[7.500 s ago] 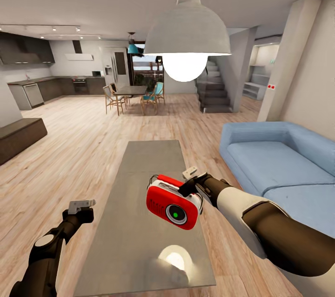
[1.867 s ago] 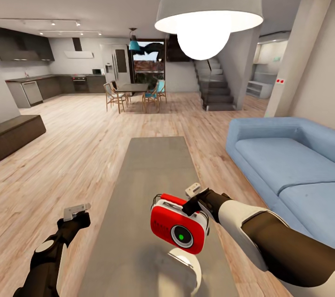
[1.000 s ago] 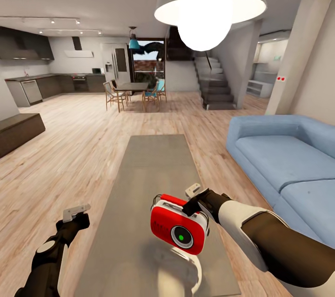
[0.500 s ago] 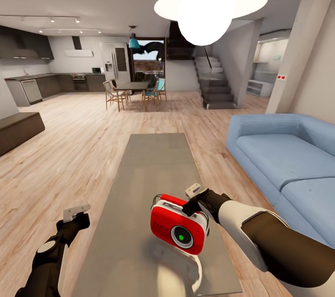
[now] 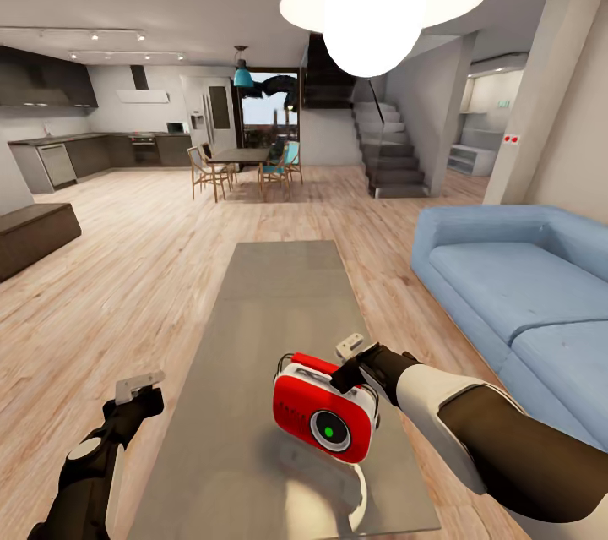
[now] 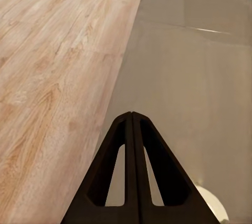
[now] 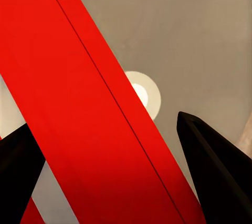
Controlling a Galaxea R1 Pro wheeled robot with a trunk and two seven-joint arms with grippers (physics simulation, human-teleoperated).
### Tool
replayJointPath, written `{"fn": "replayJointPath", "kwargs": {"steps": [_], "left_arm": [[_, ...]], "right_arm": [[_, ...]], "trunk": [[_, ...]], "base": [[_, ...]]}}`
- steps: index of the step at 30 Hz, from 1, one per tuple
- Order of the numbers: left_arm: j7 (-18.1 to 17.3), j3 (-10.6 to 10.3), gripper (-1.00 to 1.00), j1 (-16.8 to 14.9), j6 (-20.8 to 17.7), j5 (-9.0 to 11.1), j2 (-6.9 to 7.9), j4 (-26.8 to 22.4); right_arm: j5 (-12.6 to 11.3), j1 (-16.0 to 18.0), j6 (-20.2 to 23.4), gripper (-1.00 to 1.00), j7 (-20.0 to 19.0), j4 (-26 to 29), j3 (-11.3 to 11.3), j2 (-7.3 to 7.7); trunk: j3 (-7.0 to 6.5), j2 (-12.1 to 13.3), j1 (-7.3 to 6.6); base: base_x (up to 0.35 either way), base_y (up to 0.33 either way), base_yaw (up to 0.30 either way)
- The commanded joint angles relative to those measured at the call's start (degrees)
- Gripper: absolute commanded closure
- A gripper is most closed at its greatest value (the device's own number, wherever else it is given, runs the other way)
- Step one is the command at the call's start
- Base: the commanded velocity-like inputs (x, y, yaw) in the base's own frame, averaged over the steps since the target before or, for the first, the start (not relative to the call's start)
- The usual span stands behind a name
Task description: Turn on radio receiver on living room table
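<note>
Radio receiver [image 5: 325, 417] was up off the table [image 5: 270, 329], tilted in the air above the near end of the glossy grey top, its round dial glowing green. Going from the left: the left gripper [image 5: 140, 386] hovered beside the table's left edge over the plank floor, and in the left wrist view its two fingers lay pressed together with nothing between them [image 6: 132, 174]. In the middle hung the radio, red face toward the head camera. At the right, the right gripper [image 5: 355, 361] met the radio at its red top handle [image 7: 89, 108]; in the right wrist view the dark fingers [image 7: 215, 171] stood on either side of that red bar, apparently gripping it. Despite the green light, the switching-on step seemed still to come. The next move likely called for bringing the shut left gripper over to the held radio to press its button.
</note>
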State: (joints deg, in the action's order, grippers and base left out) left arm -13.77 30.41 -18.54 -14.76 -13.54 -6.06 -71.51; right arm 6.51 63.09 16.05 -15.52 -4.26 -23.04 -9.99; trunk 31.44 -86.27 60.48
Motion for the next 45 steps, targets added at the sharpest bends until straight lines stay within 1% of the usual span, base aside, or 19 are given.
{"fn": "replayJointPath", "kwargs": {"steps": [1, 25, 28, 29, 30, 32, 34, 40, 42, 45], "left_arm": [[0.0, 0.0, 1.0, 0.0, 0.0, 0.0, 0.0, 0.0], [0.0, 0.0, 1.0, 0.0, 0.0, 0.0, 0.0, 0.0], [0.0, 0.0, 1.0, 0.0, 0.1, 0.0, 0.0, 0.0], [-0.1, -0.3, 1.0, 0.3, 0.4, 0.1, -0.33, 0.4], [-0.1, -0.7, 1.0, 0.7, 0.7, 0.2, -0.66, 0.7], [-0.1, -1.3, 1.0, 0.7, 1.3, 0.2, -1.3, 1.3], [-0.2, -1.1, 1.0, 0.7, 1.3, 0.3, -1.95, 1.6], [-0.1, -0.9, 1.0, 0.7, 3.2, 0.3, -3.89, 2.8], [-0.1, -0.9, 1.0, 0.7, 3.4, 0.3, -3.93, 2.9], [-0.1, -0.9, 1.0, 0.7, 3.5, 0.3, -3.93, 2.9]], "right_arm": [[-0.2, 0.0, 0.0, 1.0, 0.0, 0.0, 0.4, -0.01], [-0.2, 0.0, 0.0, 1.0, 0.0, 0.0, 0.4, -0.01], [-0.2, 0.0, 0.0, 1.0, 0.0, 0.0, 0.4, -0.01], [0.3, -0.3, -0.4, 1.0, 0.3, 0.1, -0.2, -0.01], [0.5, -0.7, -0.7, 1.0, 0.6, 0.1, -0.2, -0.01], [0.5, -0.7, -1.3, 1.0, 1.3, 0.1, -1.0, -0.01], [0.5, -0.7, -1.1, 1.0, 0.9, 0.1, -0.9, -0.01], [0.7, -0.8, -0.6, 1.0, -0.4, 0.1, -0.5, -0.01], [0.7, -0.8, -0.5, 1.0, -0.5, 0.2, -0.5, -0.01], [0.7, -0.8, -0.5, 1.0, -0.5, 0.2, -0.5, -0.01]], "trunk": [[0.18, -0.4, 0.22], [4.49, -10.0, 5.5], [4.49, -10.0, 5.5], [4.49, -10.0, 5.5], [4.49, -10.0, 5.5], [4.49, -10.0, 5.5], [4.49, -10.0, 5.5], [4.49, -10.0, 5.5], [4.49, -10.0, 5.5], [5.03, -11.3, 6.16]], "base": [[0.0, 0.0, 0.0], [0.0, 0.0, 0.0], [0.0, 0.0, 0.0], [0.0, 0.0, 0.0], [0.0, 0.0, 0.0], [0.0, 0.0, 0.0], [0.0, 0.0, 0.0], [0.0, 0.0, 0.0], [0.0, 0.0, 0.0], [0.0, 0.0, 0.0]]}}
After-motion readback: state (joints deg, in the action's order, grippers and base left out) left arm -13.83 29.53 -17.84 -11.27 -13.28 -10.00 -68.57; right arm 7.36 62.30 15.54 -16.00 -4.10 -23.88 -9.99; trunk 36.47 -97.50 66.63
